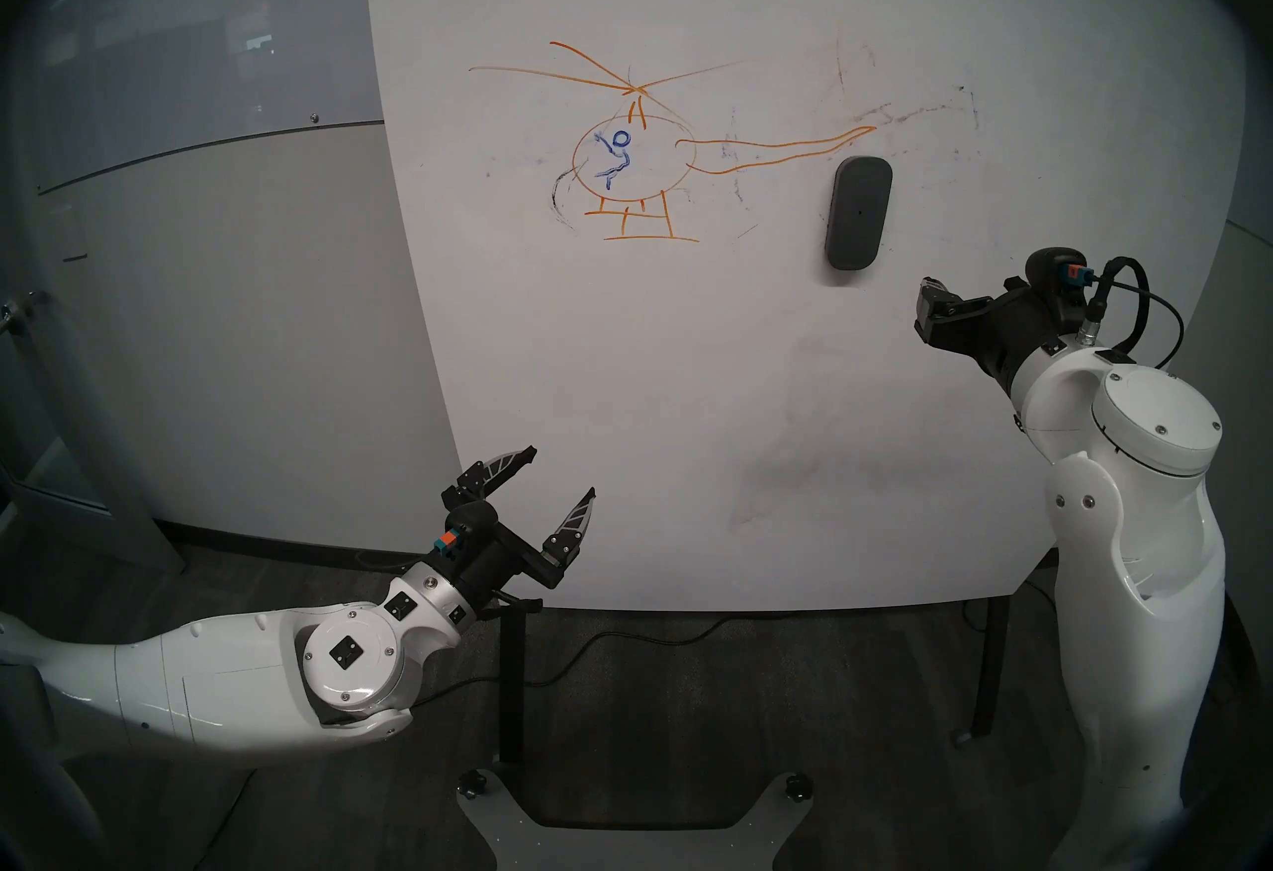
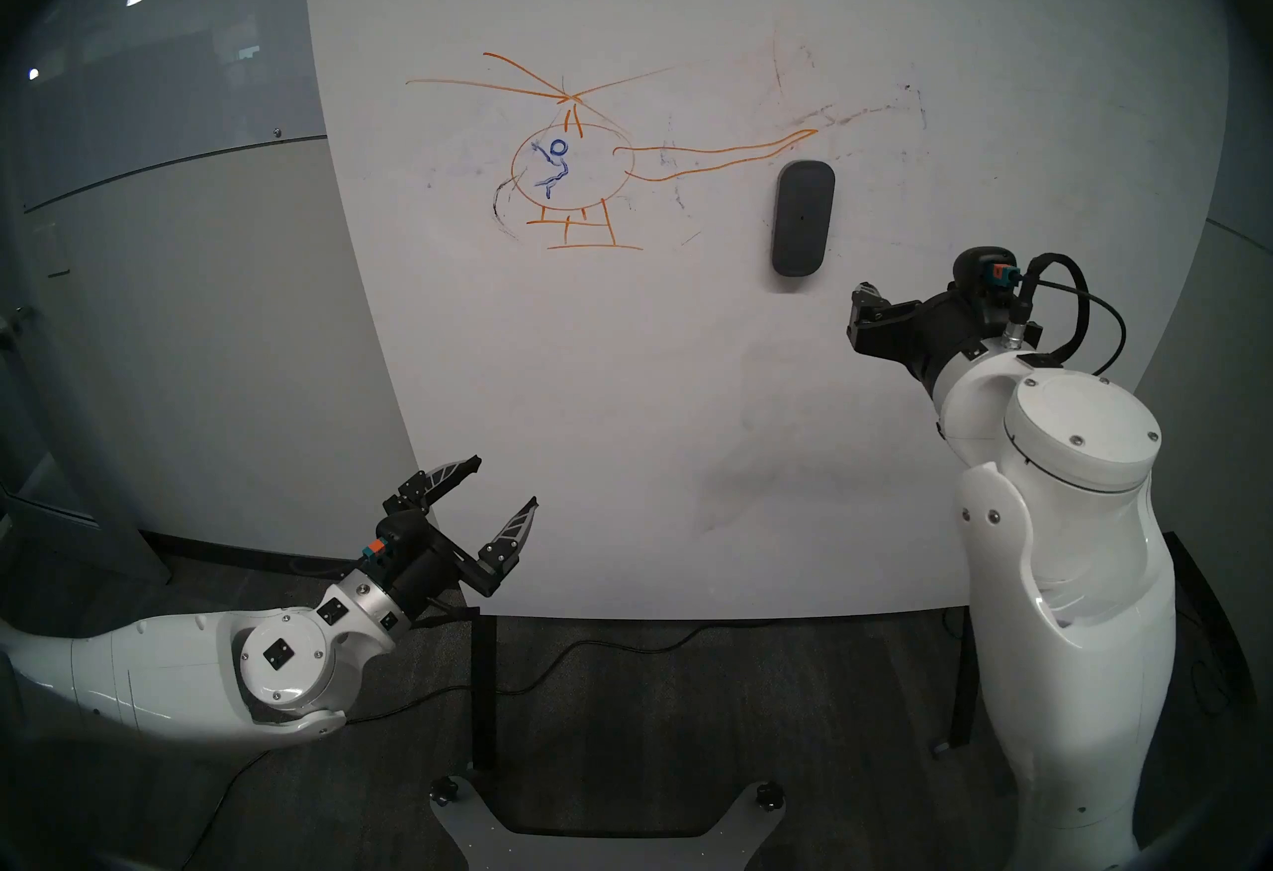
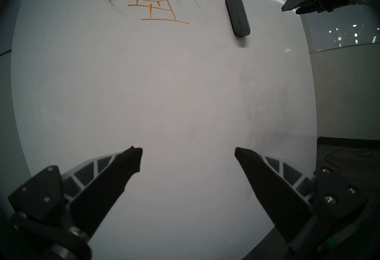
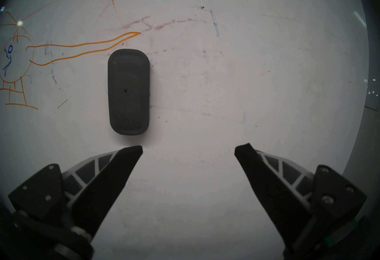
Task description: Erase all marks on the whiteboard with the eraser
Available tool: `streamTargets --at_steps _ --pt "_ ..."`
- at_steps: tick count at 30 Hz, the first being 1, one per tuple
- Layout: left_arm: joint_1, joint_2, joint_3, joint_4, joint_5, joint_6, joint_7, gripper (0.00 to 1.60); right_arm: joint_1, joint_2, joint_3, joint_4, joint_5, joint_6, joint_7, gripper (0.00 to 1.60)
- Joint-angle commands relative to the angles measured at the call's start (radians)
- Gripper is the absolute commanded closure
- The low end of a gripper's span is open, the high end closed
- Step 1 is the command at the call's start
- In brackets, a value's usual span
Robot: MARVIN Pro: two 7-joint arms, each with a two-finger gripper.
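The eraser [image 4: 128, 92] sticks upright on the whiteboard [image 1: 689, 367], untouched. Nearest, low and left of the eraser, the left gripper [image 1: 561, 477] gapes wide and empty. The right gripper [image 4: 188, 150], just below and right of the eraser, also stands wide, holding nothing. Left of the eraser lie the marks [image 1: 637, 160]: orange helicopter, blue figure, black scribbles.

Just beyond the right end effector [image 4: 188, 148], black-fingered with pale grey ribbing, sits the dark grey eraser [image 4: 128, 92] on the matte white whiteboard [image 4: 226, 89]; to its left, an orange helicopter [image 1: 637, 157] encloses a blue stick figure [image 1: 615, 157].
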Motion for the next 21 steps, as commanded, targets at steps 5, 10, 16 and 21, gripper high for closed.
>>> streamTargets --at_steps 5,10,16,21 --pt "-0.007 0.001 -0.007 -0.006 -0.001 -0.002 0.002 0.00 -0.007 -0.024 0.024 -0.039 0.028 0.017 0.001 0.00" --pt "-0.008 0.001 -0.006 -0.006 0.000 -0.002 0.002 0.00 -0.032 -0.032 0.037 -0.040 0.009 -0.036 -0.012 0.00" --pt "-0.008 0.000 -0.005 -0.005 0.000 -0.003 0.002 0.00 -0.021 -0.040 0.038 -0.040 0.022 -0.068 -0.004 0.00" --pt "-0.009 0.000 -0.005 -0.005 0.000 -0.003 0.002 0.00 0.015 -0.043 0.002 -0.040 0.029 -0.094 0.004 0.00"
